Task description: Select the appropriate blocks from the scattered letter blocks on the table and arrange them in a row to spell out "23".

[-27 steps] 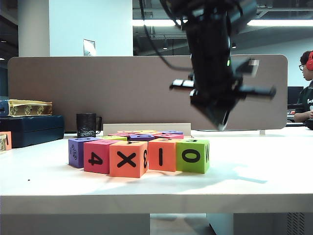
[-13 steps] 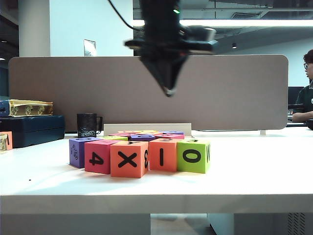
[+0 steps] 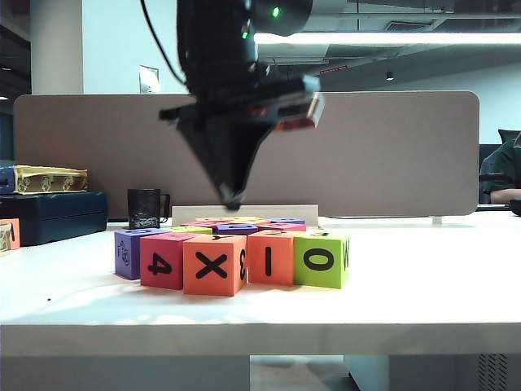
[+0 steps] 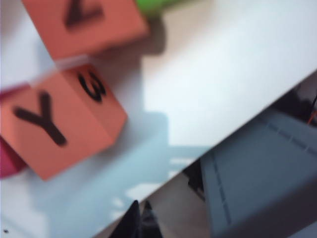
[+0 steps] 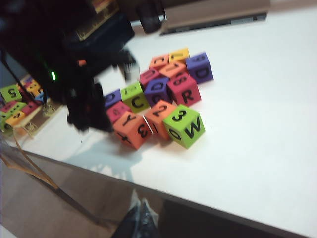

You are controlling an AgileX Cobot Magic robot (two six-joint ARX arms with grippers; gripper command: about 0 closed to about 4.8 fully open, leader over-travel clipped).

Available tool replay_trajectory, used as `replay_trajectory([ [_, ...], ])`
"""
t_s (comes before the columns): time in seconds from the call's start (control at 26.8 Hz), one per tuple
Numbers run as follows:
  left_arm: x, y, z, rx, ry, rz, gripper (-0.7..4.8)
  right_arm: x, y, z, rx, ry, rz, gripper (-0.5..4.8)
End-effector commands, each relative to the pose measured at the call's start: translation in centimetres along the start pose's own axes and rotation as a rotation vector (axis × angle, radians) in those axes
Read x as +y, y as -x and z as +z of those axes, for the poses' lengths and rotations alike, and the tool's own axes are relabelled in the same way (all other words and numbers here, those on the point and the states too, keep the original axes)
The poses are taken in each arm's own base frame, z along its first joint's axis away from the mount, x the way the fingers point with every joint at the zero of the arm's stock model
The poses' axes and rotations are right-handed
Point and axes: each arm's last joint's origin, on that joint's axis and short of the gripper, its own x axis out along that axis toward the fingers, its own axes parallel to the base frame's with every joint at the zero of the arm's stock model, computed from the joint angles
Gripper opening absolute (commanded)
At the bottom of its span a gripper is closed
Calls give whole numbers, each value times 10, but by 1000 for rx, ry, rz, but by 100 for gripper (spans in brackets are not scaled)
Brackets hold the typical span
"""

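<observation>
The letter blocks sit in a cluster on the white table (image 3: 407, 285). Its front row shows a purple block (image 3: 129, 251), a red "4" (image 3: 166, 261), an orange "X" (image 3: 213, 265), an orange "I" (image 3: 270, 258) and a green "O" (image 3: 320, 261). My left gripper (image 3: 234, 199) hangs point-down and shut just above the orange "X" block, holding nothing. Its tips (image 4: 140, 207) hover near the orange block marked "Y" and "3" (image 4: 59, 124). From the right wrist, an orange "2" block (image 5: 159, 115) and a green "3"/"W" block (image 5: 184, 126) show. My right gripper (image 5: 141, 207) is shut and empty, off the table's front edge.
A black mug (image 3: 145, 208) and a pale wooden strip (image 3: 244, 213) stand behind the cluster, before the brown partition (image 3: 391, 155). A dark case with a yellow box (image 3: 53, 213) is at the far left. A tray of more blocks (image 5: 15, 106) lies on the table, at its left end.
My left arm has swung from the right of the exterior view to the left, so its shut tip now hangs over the front row. The blocks have not moved.
</observation>
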Motion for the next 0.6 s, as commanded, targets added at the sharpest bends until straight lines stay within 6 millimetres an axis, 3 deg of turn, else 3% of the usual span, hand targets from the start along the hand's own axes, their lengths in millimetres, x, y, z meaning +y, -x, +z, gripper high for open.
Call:
replay_trajectory([
  [0.04,0,-10,-6,32,-37,-3,-6,-3,-6,6,16,-30,3,-1],
  [0.34,1,-32,-10,33,-44,0,-6,-7,-20,11,132,-100,137,-1],
  [0.6,2,-35,-2,-64,-46,1,-6,-7,-21,11,151,-105,185,-1],
])
